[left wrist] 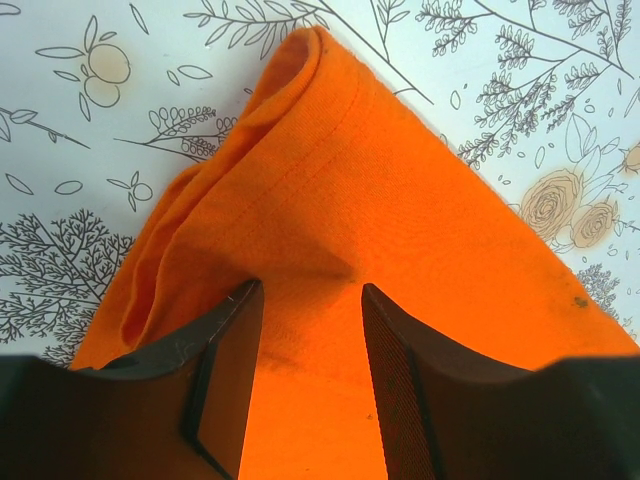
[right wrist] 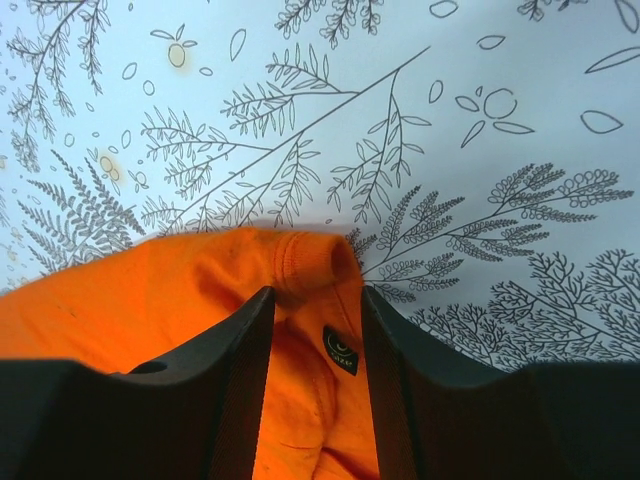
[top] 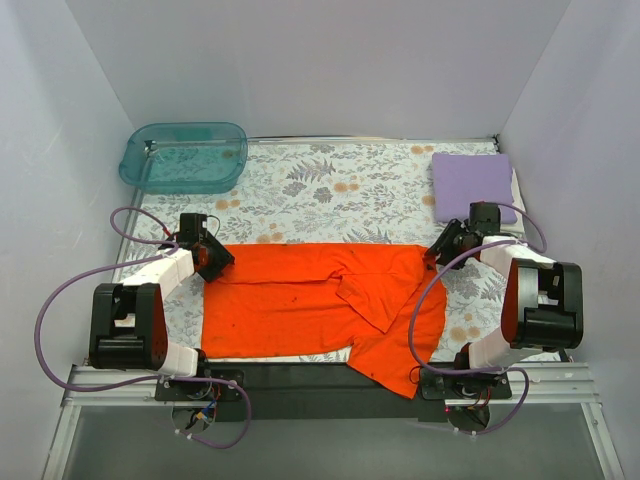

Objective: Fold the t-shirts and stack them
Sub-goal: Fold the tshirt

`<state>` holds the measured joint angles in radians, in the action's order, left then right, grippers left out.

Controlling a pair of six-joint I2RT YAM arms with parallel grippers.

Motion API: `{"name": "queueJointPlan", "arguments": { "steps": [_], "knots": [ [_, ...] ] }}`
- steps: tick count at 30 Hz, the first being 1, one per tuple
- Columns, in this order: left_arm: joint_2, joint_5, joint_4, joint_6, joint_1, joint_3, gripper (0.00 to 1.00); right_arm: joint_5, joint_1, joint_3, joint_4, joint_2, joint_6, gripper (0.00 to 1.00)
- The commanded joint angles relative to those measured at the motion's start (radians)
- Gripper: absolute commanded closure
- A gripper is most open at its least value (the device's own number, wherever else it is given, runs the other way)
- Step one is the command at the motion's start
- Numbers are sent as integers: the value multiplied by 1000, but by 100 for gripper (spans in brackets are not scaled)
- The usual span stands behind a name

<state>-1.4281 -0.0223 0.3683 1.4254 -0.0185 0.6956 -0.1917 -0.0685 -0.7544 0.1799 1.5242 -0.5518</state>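
Observation:
The orange-red t-shirt [top: 300,300] lies folded into a wide band across the near half of the table, with one sleeve part hanging over the front edge. My left gripper [top: 212,260] is at its far left corner. In the left wrist view its jaws [left wrist: 310,288] stand apart over flat orange cloth [left wrist: 350,180]. My right gripper [top: 441,249] is at the far right corner. There its jaws [right wrist: 316,292] straddle the ribbed collar [right wrist: 310,255] and a small black label [right wrist: 340,350], with a gap still showing. The lavender t-shirt [top: 472,180] lies folded at the back right.
A translucent teal tub [top: 185,157] stands at the back left corner. A floral tablecloth [top: 330,190] covers the table. White walls close in the left, right and back sides. Purple cables loop beside both arms.

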Motion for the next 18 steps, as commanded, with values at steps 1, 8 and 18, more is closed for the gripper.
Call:
{"name": "queueJointPlan", "arguments": {
  "steps": [1, 8, 18],
  "knots": [
    [-20, -50, 6, -11, 8, -27, 58, -40, -11, 6, -60, 10, -11, 60],
    [-20, -48, 6, -10, 9, -28, 57, -81, -11, 7, -89, 17, -20, 67],
    [-25, -56, 12, -10, 15, -36, 58, -69, -27, -9, -85, 37, -2, 93]
  ]
}}
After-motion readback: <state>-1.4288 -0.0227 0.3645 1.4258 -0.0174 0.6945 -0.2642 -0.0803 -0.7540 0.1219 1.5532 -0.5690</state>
